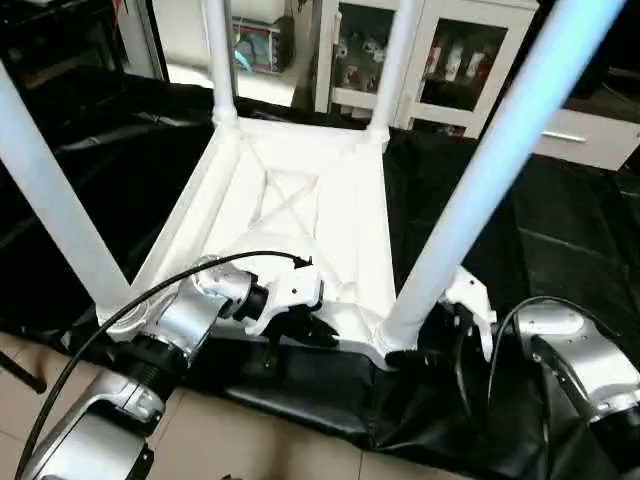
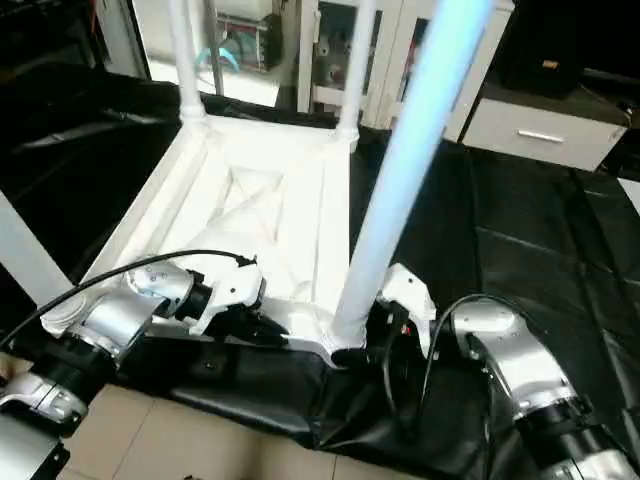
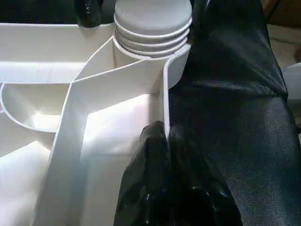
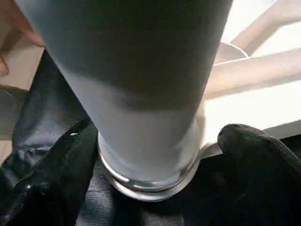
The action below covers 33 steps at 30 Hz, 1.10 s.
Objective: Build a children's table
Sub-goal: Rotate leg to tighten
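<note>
Tabletop lies upside down on the black cloth, all four legs standing in its corner sockets. Right gripper sits wide open around the near right leg, holding nothing. Left gripper is pinched shut on the tabletop's near rim. A bump could tip that leg loose. Cabinets stand behind, well away.

A black sheet covers the work surface, wrinkled and glossy, its near edge hanging over a tiled floor at six o'clock. Directly on it lies the white tabletop, upside down, ribbed underside up, centred and stretching toward twelve o'clock.
</note>
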Tool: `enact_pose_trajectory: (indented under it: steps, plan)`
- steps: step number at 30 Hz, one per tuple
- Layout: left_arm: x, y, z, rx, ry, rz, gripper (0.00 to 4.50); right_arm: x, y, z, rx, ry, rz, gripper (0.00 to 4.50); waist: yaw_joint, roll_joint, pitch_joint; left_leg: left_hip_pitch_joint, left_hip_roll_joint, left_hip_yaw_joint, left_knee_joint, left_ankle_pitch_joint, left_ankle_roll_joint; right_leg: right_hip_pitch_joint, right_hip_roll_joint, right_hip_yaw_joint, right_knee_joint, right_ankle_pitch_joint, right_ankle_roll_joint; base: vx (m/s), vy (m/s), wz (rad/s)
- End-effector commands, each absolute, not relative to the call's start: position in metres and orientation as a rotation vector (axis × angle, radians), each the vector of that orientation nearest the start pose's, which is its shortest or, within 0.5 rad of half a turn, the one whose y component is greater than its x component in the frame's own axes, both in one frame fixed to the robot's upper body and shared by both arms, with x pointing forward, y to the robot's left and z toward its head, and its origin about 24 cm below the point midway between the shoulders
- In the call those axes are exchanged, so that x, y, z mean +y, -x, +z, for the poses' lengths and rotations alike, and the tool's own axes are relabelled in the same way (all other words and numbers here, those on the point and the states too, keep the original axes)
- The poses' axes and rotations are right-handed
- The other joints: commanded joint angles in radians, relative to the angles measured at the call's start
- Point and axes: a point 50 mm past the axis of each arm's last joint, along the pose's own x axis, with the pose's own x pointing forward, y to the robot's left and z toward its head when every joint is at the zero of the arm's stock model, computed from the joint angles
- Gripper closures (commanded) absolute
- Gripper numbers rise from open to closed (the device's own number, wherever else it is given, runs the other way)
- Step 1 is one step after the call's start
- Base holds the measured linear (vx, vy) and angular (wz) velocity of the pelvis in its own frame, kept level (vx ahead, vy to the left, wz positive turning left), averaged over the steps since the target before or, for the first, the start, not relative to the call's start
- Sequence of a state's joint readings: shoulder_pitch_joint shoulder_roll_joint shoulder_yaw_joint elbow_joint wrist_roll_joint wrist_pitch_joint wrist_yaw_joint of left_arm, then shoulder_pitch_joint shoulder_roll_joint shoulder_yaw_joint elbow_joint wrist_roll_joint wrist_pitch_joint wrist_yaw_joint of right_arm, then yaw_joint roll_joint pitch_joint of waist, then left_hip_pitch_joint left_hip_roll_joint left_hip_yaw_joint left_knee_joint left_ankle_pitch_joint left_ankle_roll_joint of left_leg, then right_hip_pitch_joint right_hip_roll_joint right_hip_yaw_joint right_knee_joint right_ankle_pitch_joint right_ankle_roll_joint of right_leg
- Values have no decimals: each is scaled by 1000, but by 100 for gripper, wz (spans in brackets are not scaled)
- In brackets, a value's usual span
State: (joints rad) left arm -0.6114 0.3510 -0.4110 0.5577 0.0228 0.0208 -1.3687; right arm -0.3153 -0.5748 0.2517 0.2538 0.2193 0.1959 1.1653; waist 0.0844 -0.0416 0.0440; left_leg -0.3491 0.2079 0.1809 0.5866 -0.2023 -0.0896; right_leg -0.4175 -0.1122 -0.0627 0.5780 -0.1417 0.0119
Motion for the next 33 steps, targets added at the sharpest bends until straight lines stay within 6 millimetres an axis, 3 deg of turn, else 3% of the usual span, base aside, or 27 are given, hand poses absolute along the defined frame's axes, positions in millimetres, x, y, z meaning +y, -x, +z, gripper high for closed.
enact_pose_trajectory:
  steps: [1, 6, 16, 21, 24, 30, 32, 33]
  plan:
    - [95, -290, 39, 498, -503, -1716, 450, -174, -272, 49, 431, 280, 1293, 8, -8, 6, -57, 1, 20, 4, -79, -267, 35, 51, -23, 30, -52, -251, -233, 0, 0, 0]
    - [95, -293, 41, 495, -513, -1701, 450, -174, -273, 51, 428, 273, 1321, 8, -7, 8, -59, 1, 20, 3, -79, -265, 37, 53, -21, 29, -50, -227, -243, 0, 0, 0]
    - [96, -296, 42, 494, -529, -1694, 450, -177, -272, 49, 452, 271, 1365, 92, -5, 11, -62, 3, 20, 5, -75, -248, 43, 56, -21, 29, -46, -200, -258, 0, 0, 0]
    - [92, -295, 40, 495, -522, -1694, 450, -177, -272, 48, 454, 265, 1382, 138, -2, 10, -61, 2, 21, 5, -75, -256, 45, 56, -22, 28, -48, -219, -257, 0, 0, 0]
    - [92, -294, 40, 494, -519, -1694, 450, -176, -271, 48, 457, 265, 1400, 166, 0, 2, -63, 2, 21, 5, -74, -244, 50, 56, -22, 28, -47, -222, -252, 0, 0, 0]
    - [98, -295, 37, 503, -518, -1667, 450, -175, -272, 45, 460, 256, 1397, 176, 0, 3, -62, 0, 21, 6, -74, -234, 56, 56, -23, 28, -46, -223, -253, 0, 0, 0]
    - [98, -296, 37, 499, -503, -1646, 450, -175, -275, 42, 451, 235, 1344, 176, 0, 10, -61, 0, 21, 5, -75, -240, 50, 54, -23, 28, -47, -230, -249, 0, 0, 0]
    - [97, -297, 37, 493, -497, -1632, 450, -175, -278, 41, 445, 233, 1296, 176, -1, 8, -61, 0, 20, 6, -75, -245, 49, 54, -22, 28, -49, -233, -248, 0, 0, 0]
